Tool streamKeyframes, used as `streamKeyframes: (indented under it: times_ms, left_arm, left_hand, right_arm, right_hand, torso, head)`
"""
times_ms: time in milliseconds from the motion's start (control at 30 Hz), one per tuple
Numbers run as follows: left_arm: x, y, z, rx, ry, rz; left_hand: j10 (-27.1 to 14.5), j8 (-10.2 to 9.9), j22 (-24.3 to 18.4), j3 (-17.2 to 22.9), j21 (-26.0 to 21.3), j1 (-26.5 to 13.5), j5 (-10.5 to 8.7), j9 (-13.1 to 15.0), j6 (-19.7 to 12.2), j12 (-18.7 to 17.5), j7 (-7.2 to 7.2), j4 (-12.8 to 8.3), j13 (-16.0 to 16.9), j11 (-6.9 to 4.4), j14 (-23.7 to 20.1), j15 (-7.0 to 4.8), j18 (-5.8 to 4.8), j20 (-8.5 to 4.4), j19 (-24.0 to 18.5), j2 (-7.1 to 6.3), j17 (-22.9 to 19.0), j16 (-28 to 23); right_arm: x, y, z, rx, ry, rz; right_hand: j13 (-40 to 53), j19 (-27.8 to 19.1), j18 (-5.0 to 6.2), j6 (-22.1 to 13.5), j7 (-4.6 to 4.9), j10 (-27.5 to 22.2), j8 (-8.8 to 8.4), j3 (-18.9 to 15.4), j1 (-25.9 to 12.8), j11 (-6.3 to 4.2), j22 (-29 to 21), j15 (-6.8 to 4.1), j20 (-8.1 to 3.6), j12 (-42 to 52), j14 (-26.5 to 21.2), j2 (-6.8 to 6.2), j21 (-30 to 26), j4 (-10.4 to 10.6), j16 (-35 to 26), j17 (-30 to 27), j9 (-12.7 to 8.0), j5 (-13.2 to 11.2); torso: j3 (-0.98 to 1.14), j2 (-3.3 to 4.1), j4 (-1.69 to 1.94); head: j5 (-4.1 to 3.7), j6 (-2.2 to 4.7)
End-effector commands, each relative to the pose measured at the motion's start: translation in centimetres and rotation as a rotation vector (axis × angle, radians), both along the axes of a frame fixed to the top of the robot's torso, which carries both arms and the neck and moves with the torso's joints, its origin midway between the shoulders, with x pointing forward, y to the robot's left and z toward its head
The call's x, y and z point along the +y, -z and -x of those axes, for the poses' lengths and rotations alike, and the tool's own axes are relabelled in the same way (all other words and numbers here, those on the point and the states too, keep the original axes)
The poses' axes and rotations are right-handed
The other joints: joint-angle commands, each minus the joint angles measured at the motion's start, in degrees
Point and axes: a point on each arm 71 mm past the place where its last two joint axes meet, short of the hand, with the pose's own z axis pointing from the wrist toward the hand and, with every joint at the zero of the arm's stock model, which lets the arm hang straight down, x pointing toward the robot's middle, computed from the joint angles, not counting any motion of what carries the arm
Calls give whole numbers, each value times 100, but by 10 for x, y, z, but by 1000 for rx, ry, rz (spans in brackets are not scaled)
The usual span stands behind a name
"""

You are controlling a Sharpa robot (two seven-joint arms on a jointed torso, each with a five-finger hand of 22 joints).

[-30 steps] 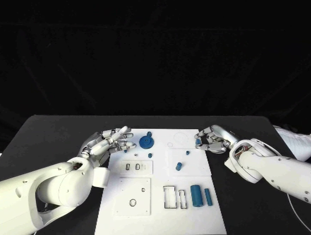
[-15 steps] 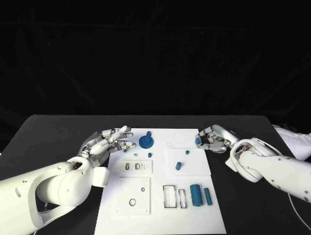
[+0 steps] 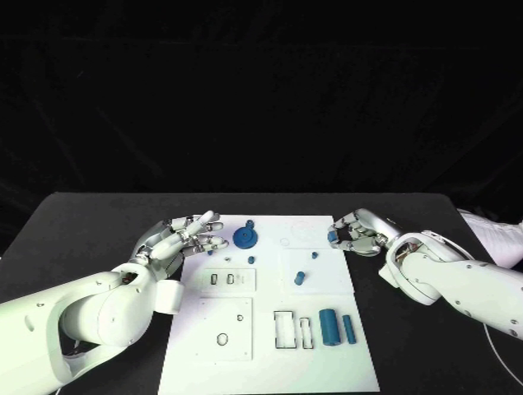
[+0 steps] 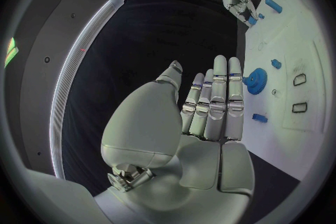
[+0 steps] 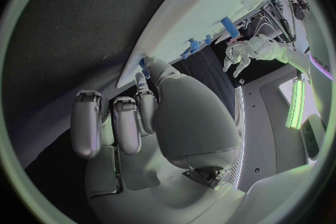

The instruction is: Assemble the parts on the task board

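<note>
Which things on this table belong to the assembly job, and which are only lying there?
Job:
- white task board
- round blue gear part
- large blue cylinder part
- slim blue bar part
- small blue part pinched by the right hand
- open left hand

Lying about:
- crumpled white cloth at the table's right edge

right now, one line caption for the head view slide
Left hand open beside the task board; right hand pinching a small blue part at its far right edge.

It looks like a robot lab: a black table point(image 3: 95, 230), black curtains behind, a white task board point(image 3: 273, 346).
</note>
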Motion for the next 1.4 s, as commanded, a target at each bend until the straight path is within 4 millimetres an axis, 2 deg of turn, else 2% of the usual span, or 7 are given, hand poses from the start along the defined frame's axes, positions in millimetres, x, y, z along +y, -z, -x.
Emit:
streamKeyframes:
  times_ms: [33, 433, 800, 933, 1100, 1267, 1400]
  left_arm:
    - [-2, -1, 1, -5, 18, 15]
    - [-2, -1, 1, -3, 17, 13]
    - [-1, -1, 1, -2, 16, 12]
    - [-1, -1, 1, -1, 15, 11]
    - [-1, -1, 1, 1, 14, 9]
    - [-1, -1, 1, 1, 14, 9]
    - [0, 0, 0, 1, 11, 8]
  left_hand:
    - [-22, -33, -10, -12, -19, -7, 8, -1, -20, -27, 28, -29, 2, -1, -49, -8, 14, 29, -25, 8, 7, -17]
    - [-22, -33, -10, -12, -19, -7, 8, -1, -20, -27, 28, -29, 2, -1, -49, -8, 14, 29, -25, 8, 7, -17]
    - [-22, -33, -10, -12, -19, -7, 8, -1, -20, -27, 28, -29, 2, -1, -49, -8, 14, 29, -25, 8, 7, -17]
    - [-22, -32, -12, -6, -20, 1, 8, -1, -22, -30, 29, -39, 3, -1, -52, -8, 16, 30, -25, 19, 17, -17]
    - [-22, -32, -13, -3, -21, 6, 8, -1, -24, -32, 30, -45, 3, 0, -54, -9, 16, 30, -24, 26, 23, -17]
    - [-22, -32, -13, -1, -21, 7, 8, -1, -24, -32, 31, -45, 3, 0, -54, -9, 16, 31, -24, 30, 25, -17]
    - [-22, -32, -13, 3, -21, 9, 8, -1, -24, -32, 32, -46, 4, 0, -53, -9, 17, 31, -24, 39, 28, -16]
  right_arm:
    - [2, 3, 1, 20, -12, 13]
    - [5, 3, 0, 20, -23, 12]
    - [5, 4, 0, 21, -21, 11]
    - [4, 3, 0, 13, -17, 6]
    - [6, 0, 1, -11, -16, -40]
    - [13, -5, 3, -24, -7, -102]
    - [22, -12, 5, -24, 11, -135]
  right_hand:
    - [487, 6, -35, 31, 1, -6, 15, 11, -46, -34, 6, -34, -32, 17, 497, 7, 19, 4, 38, 1044, 3, -26]
    - [527, 16, -39, 198, -57, 32, 64, 87, -78, -79, 29, -69, -59, 70, 500, 117, 31, -23, 44, 1057, 34, -107]
    - [540, 20, -40, 238, -70, 44, 66, 85, -128, -91, 37, -80, -70, 86, 502, 124, 34, -17, 47, 1065, 41, -126]
    - [555, 27, -42, 413, -137, 60, 134, 114, -148, -141, 51, -114, -94, 105, 504, 182, 41, -29, 51, 1073, 87, -120]
    - [577, 35, -44, 704, -270, 83, 268, 143, -153, -251, 68, -204, -169, 129, 505, 238, 47, -82, 52, 1078, 189, 15]
    - [587, 45, -49, 752, -310, 98, 285, 127, -235, -287, 86, -242, -210, 139, 508, 262, 55, -64, 58, 1090, 232, 81]
    - [578, 44, -48, 750, -334, 102, 269, 95, -370, -313, 75, -269, -245, 117, 504, 269, 49, -22, 45, 1070, 272, 316]
  torso:
    - [-1, 0, 2]
    - [-4, 0, 6]
    - [-3, 1, 3]
    - [-4, 3, -1]
    - [-1, 4, -5]
    - [-1, -3, -1]
    - [-3, -4, -3]
  head:
    - [3, -4]
    - [14, -20]
    - [29, -32]
    - [31, -38]
    - [29, -37]
    - [28, -41]
    - [25, -45]
